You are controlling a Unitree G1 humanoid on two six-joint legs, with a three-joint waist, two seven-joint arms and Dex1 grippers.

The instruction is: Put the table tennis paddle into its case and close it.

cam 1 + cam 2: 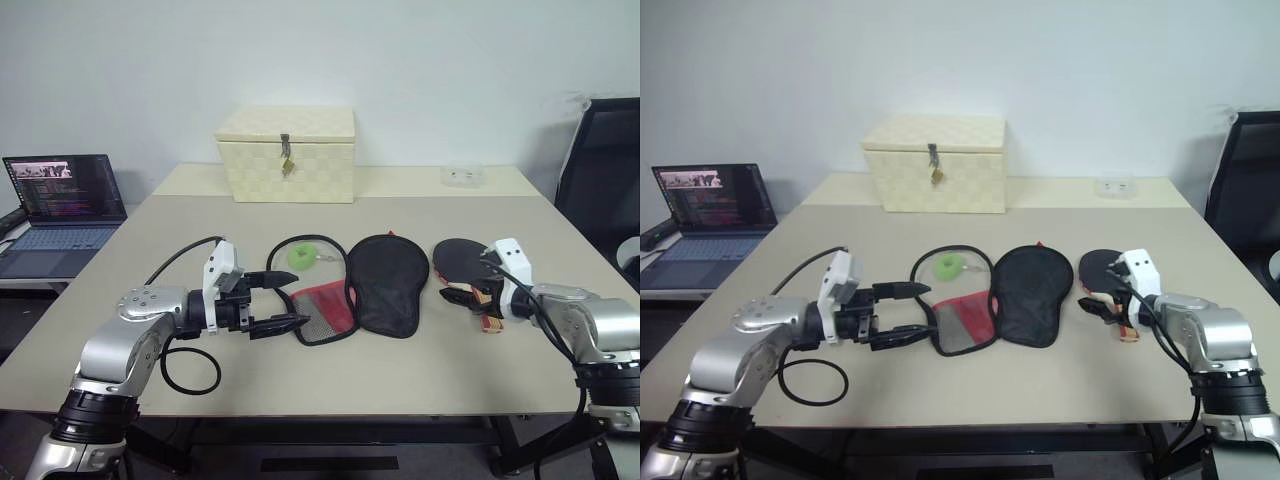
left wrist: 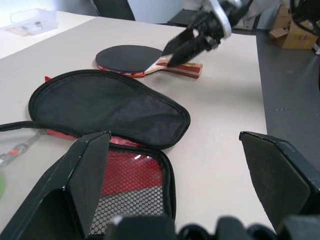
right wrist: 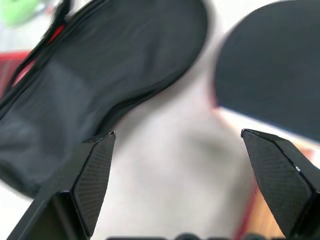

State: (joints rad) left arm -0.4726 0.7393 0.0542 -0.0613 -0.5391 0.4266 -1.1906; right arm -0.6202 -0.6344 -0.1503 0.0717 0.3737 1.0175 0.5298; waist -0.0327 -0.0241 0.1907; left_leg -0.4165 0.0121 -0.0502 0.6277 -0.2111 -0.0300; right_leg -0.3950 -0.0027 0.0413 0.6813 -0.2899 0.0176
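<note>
Beige table carrying the case, unzipped and folded open at mid-table: black fabric flap lying flat, red and black-mesh half spread beside it toward the robot's left, green round zipper tag on a short chain inside the far part of the mesh half. Table tennis paddle flat on the table, black rubber face up, just to the right of the case and apart from it, pale wooden handle directed toward the table's near right. Left gripper level above the table, aimed rightward at the mesh half, fingers spread wide and holding nothing; black cable looped on the table beside that arm. Right gripper directly over the paddle's handle, fingers spread, nothing pinched; contact with the handle not determinable. Cream woven box with metal latch closed, at the table's far edge, well behind the case. Small clear container at far right of the table. Open laptop on a separate surface to the left, screen lit with lines of text too small to read. Black chair at right. No legible brand or label on paddle, case or box.
</note>
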